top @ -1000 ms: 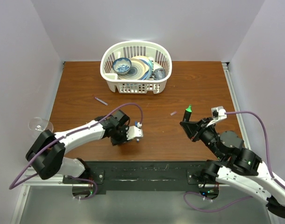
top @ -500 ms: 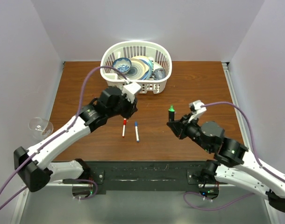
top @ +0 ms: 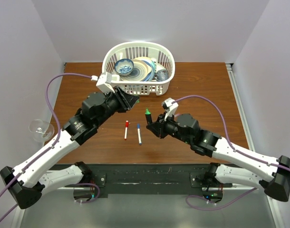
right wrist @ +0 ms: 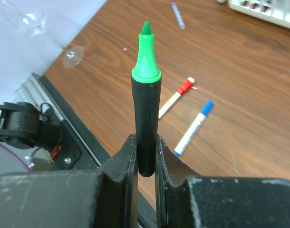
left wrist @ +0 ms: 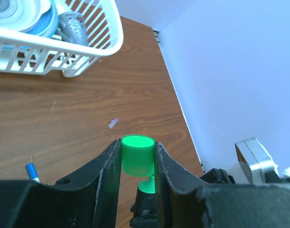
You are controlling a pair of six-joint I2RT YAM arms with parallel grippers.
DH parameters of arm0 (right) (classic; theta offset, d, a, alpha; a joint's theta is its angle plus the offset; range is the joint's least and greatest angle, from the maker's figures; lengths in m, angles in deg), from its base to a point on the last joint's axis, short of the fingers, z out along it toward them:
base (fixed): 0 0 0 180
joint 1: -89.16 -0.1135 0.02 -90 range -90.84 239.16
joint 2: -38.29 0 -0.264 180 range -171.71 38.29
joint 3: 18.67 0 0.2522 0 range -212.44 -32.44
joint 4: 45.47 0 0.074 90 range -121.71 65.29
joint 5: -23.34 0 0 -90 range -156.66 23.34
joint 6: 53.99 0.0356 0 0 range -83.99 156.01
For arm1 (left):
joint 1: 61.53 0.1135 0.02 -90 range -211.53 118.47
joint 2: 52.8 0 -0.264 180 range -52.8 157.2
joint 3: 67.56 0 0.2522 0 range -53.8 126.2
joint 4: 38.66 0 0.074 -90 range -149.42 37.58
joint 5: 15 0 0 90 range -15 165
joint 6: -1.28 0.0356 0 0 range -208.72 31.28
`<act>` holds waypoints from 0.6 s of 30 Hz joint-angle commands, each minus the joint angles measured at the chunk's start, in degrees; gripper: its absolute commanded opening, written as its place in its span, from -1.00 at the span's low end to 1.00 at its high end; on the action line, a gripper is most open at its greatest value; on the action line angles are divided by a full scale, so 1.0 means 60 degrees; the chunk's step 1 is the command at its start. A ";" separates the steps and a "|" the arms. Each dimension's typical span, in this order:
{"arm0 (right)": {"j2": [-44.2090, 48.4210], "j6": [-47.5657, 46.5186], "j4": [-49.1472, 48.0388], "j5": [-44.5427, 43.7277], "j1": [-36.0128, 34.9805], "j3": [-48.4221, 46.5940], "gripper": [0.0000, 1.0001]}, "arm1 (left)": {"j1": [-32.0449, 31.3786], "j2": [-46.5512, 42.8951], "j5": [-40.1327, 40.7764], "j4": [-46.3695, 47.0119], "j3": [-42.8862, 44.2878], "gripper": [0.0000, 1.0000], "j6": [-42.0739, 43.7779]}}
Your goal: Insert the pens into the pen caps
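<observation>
My left gripper is shut on the stubby green cap and holds it above the table, open end facing away. In the top view it hangs just in front of the basket. My right gripper is shut on the black marker, green tip pointing up. The tip also shows just beyond the cap in the left wrist view, apart from it. Two white pens lie on the table between the arms, one with a red cap, one with a blue cap.
A white basket of dishes stands at the back centre. A wine glass stands at the table's left edge. A thin purple stick and a small pale scrap lie on the wood.
My left arm has lifted from the front of the table toward the basket, leaving the two pens lying there. My right gripper has carried the marker left toward the left gripper.
</observation>
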 commanded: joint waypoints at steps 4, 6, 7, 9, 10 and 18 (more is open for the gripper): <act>-0.0896 0.0013 -0.1241 0.0411 -0.0125 -0.0897 -1.00 | -0.0021 -0.0165 0.1176 -0.0139 0.0105 -1.00 -0.1292; -0.1086 0.0057 -0.1212 0.0353 -0.0140 -0.0999 -1.00 | -0.0021 -0.0091 0.1381 -0.0373 0.0164 -1.00 -0.1320; -0.1131 0.0100 -0.1198 0.0323 -0.0140 -0.1043 -1.00 | -0.0021 -0.0033 0.1382 -0.0432 0.0149 -1.00 -0.1306; -0.1248 0.0144 -0.1168 0.0323 -0.0140 -0.1117 -1.00 | -0.0006 0.0011 0.1279 -0.0447 0.0091 -1.00 -0.1335; -0.1277 0.0174 -0.1168 0.0309 -0.0140 -0.1146 -1.00 | -0.0006 0.0011 0.1236 -0.0448 0.0018 -1.00 -0.1335; -0.1746 0.0232 -0.1007 0.0352 -0.0155 -0.1483 -1.00 | -0.0035 -0.0208 0.1163 -0.0258 -0.0363 -1.00 -0.1233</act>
